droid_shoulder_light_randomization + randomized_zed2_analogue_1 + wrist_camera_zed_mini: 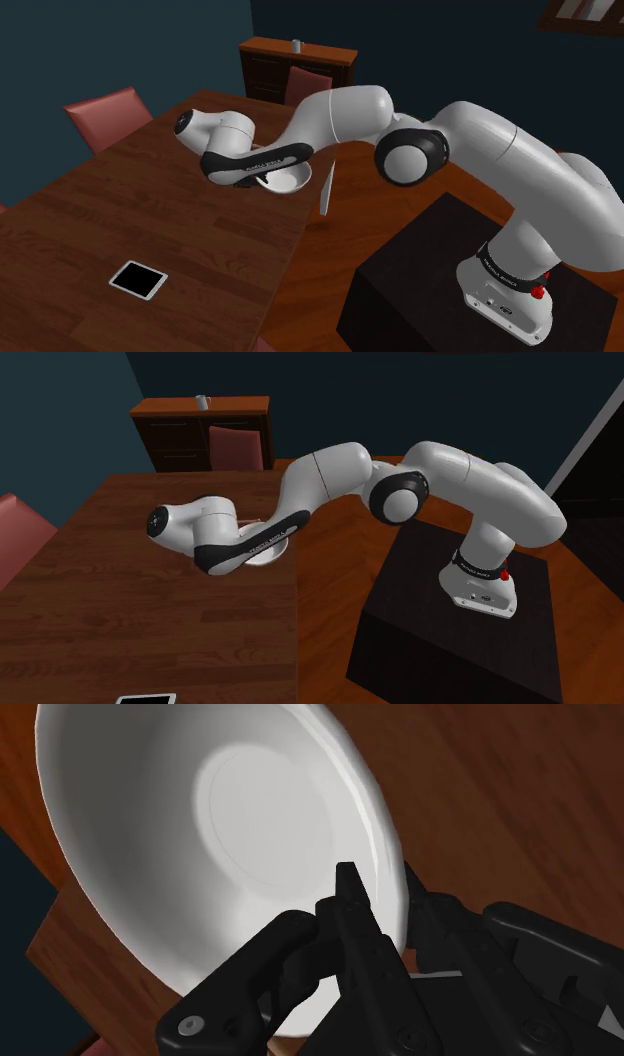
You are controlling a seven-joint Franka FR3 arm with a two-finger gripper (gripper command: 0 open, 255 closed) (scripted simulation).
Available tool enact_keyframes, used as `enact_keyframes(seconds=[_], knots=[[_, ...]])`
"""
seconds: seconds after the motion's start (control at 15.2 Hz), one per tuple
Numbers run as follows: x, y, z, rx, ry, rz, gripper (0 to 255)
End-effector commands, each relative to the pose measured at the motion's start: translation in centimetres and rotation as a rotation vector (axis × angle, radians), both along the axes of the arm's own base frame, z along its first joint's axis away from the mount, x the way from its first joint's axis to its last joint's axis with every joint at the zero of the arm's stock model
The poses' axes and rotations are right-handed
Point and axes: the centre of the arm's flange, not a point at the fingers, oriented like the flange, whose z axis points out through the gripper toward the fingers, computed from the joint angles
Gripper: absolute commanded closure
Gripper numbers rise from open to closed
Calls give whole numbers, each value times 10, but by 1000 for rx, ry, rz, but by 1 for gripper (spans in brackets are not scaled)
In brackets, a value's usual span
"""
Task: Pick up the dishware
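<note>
The black gripper (380,889) pinches the rim of the white bowl (250,824) between its jaws, near the shoulder view's right edge of the wooden table (120,220).

Wooden table (100,210) — tablet (138,279) near its edge; red chair (105,115), sideboard (270,65) with cup (296,45) behind.

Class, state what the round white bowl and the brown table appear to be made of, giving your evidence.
The round white bowl: smooth, plain white with soft shading, perhaps glazed ceramic, though plastic is possible. The brown table: wood, seemingly polished, shown by grain streaks and a faint sheen.
</note>
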Motion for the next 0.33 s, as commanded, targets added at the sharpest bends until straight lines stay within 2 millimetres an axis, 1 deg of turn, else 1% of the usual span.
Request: enact_keyframes(seconds=[0.0,0.13,0.26], knots=[[0,-1,11,0,0,0,255],[0,-1,22,0,0,0,255],[0,-1,23,0,0,0,255]])
